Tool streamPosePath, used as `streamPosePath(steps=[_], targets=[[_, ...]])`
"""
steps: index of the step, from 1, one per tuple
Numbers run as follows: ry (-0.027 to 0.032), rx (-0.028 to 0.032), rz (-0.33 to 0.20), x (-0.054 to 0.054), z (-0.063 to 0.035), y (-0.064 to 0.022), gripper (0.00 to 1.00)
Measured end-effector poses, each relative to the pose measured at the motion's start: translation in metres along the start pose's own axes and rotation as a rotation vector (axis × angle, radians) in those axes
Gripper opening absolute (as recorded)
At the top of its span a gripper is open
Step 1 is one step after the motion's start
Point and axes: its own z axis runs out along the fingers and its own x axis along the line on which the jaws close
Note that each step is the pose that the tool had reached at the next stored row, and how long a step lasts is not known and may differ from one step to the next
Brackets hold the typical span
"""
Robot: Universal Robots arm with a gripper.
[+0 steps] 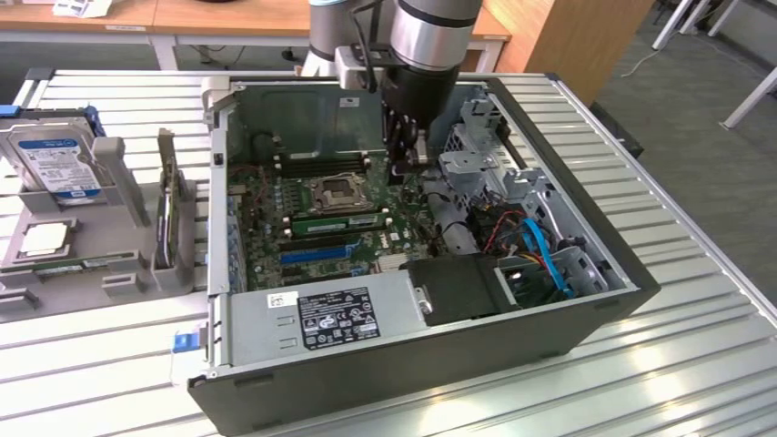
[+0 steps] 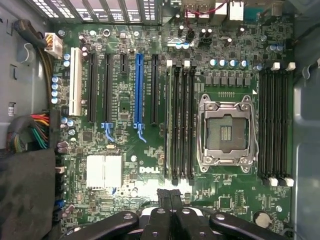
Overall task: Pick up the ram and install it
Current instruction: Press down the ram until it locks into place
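- Exterior view: an open computer case [image 1: 583,300] lies on its side on a slatted metal table [image 1: 680,364], with the green motherboard [image 1: 322,228] facing up.
- The robot arm [image 1: 425,36] reaches down into the case from the far side. Its gripper [image 1: 410,146] hangs over the edge of the board toward the exterior view's right, near the metal drive cage [image 1: 479,168].
- A green ram stick [image 1: 340,222] sits in a slot just below the bare processor socket [image 1: 338,191]. A blue expansion slot [image 1: 318,252] runs nearer the power supply [image 1: 322,314].
- Outside the case, at the exterior view's left, a grey holder [image 1: 73,246] carries a hard drive [image 1: 55,164] and a processor chip [image 1: 45,238].
- Wrist view: the camera looks straight down at the motherboard. The gripper [image 2: 170,197] shows its two black fingertips [image 2: 164,196] pressed together, holding nothing.
- The fingertips hover over the board just beside the end of a bank of black memory slots [image 2: 180,122], which lies between the blue slot [image 2: 139,90] and the processor socket [image 2: 225,132].
- A second bank of black memory slots [image 2: 274,122] lies on the socket's other side.
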Motion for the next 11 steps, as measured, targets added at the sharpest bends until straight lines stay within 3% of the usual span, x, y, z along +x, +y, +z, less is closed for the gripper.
streamPosePath(steps=[11], targets=[[0.0001,0.0002,0.0,0.0001,0.0103,-0.0003,0.1]])
